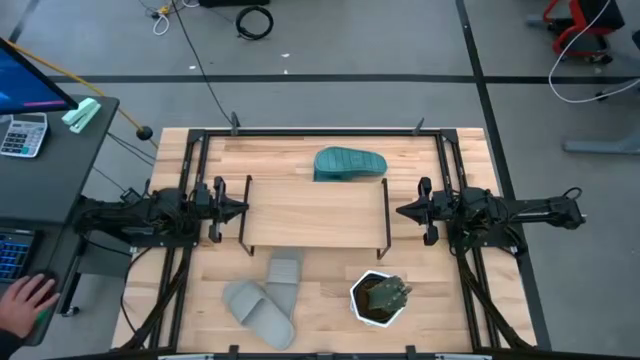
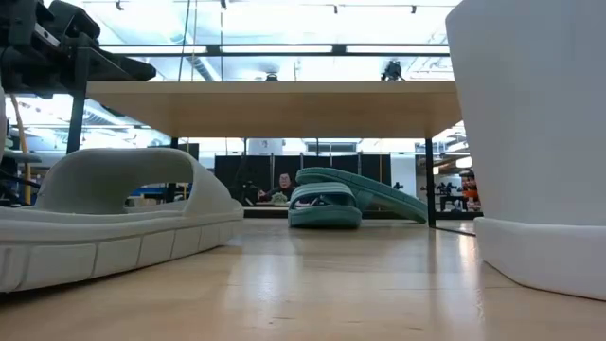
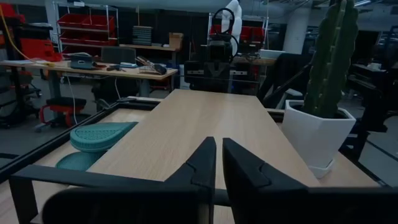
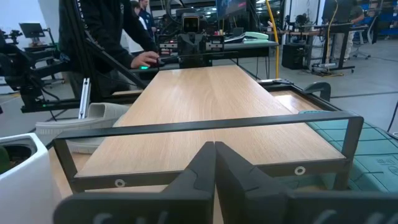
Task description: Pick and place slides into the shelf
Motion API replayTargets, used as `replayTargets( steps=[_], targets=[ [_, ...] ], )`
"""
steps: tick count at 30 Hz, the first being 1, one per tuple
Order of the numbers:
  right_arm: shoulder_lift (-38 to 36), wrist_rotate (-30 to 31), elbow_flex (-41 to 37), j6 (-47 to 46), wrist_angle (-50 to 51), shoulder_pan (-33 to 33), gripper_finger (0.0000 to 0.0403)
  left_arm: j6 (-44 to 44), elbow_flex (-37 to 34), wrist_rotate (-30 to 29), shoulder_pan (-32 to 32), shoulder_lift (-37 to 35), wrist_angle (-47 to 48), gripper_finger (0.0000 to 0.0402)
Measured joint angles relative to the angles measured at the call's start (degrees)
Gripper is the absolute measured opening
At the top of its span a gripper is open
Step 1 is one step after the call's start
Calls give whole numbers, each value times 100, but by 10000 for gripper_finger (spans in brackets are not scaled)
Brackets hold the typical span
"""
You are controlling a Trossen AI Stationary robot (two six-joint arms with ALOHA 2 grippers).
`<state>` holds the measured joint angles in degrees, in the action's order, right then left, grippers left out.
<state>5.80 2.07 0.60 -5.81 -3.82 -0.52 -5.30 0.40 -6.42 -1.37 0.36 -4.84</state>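
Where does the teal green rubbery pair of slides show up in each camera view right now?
High view: teal green rubbery slides at the table's far edge, beyond the light-wood shelf board.
Low view: centre, beneath the board.
Left wrist view: lower left, beside the board.
Right wrist view: right edge.
Shared landmark: the shelf board.

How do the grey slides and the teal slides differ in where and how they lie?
The grey slides lie on the table in front of the shelf, beside the plant pot, spread apart at an angle with their ends touching. The teal slides lie behind the shelf, stacked one on the other, ribbed sole up. Neither pair is on the shelf board.
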Motion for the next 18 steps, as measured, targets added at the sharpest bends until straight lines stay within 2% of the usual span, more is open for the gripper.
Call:
replayTargets(
  steps=[9, 18],
  targets=[
    [-2, 0, -2, -1, -1, -1, 14, -2, 0, 0, 0, 0, 0, 23],
    [-1, 0, -2, -1, 0, 0, 14, 2, -1, 0, 0, 0, 0, 35]
  ],
)
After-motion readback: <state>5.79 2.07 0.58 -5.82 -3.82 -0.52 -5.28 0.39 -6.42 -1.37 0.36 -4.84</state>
